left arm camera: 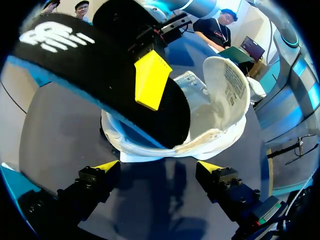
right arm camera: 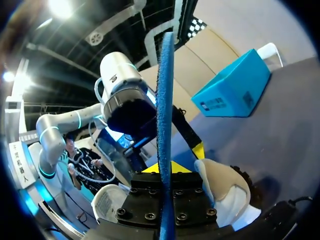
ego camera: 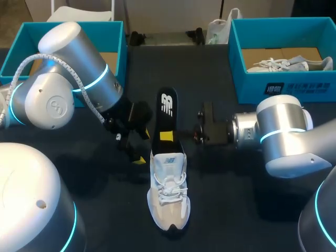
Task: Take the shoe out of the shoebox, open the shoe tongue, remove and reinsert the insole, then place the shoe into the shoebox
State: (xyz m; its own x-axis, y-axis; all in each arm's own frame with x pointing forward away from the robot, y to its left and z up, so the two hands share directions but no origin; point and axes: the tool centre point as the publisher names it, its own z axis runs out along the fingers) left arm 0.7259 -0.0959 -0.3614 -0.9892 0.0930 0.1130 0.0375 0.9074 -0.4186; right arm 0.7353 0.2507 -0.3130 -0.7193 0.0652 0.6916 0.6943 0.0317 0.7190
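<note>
A white shoe [ego camera: 168, 194] lies mid-table, toe toward the front edge. A black insole [ego camera: 166, 107] with a white logo sticks out of its opening, slanting up toward the back. My right gripper [ego camera: 168, 135] is shut on the insole, one yellow fingertip [left arm camera: 151, 80] flat on its black face. In the right wrist view the insole [right arm camera: 165, 115] runs edge-on between the fingers, with the shoe [right arm camera: 225, 192] beside it. My left gripper [ego camera: 132, 149] hangs open just left of the shoe. Its own view shows this gripper [left arm camera: 159, 167] empty before the shoe [left arm camera: 215, 120], tongue raised.
A teal shoebox [ego camera: 278, 86] at the back right holds another light shoe [ego camera: 286, 65]. A second teal box [ego camera: 116, 52] stands at the back left, partly hidden by my left arm. The dark tabletop [ego camera: 236, 199] lies bare to the shoe's right.
</note>
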